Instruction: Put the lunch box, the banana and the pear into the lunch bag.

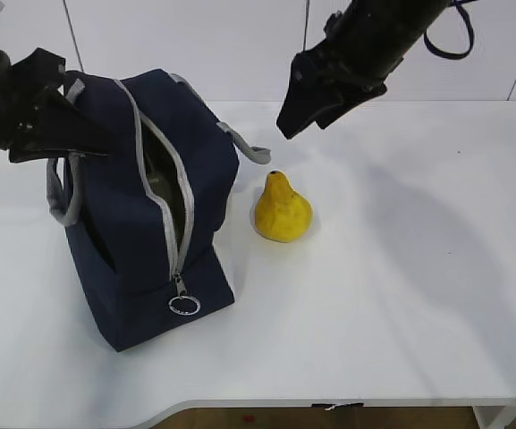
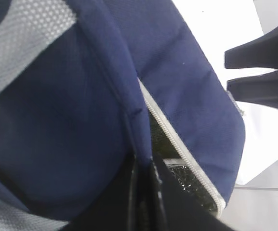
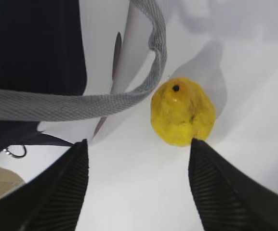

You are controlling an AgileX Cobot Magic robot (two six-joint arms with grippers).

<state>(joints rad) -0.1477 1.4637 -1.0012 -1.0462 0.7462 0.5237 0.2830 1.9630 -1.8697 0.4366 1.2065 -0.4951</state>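
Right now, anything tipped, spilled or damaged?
Nothing stands out. The lunch bag stands unzipped, its edge pinched by the left pincer. The pear sits upright on the table beside it, intact. The right pincer hangs open above the pear.

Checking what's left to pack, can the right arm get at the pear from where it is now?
Probably yes. The right gripper hangs open above the pear, which stands alone on the table; only the bag's grey handle lies close beside it.
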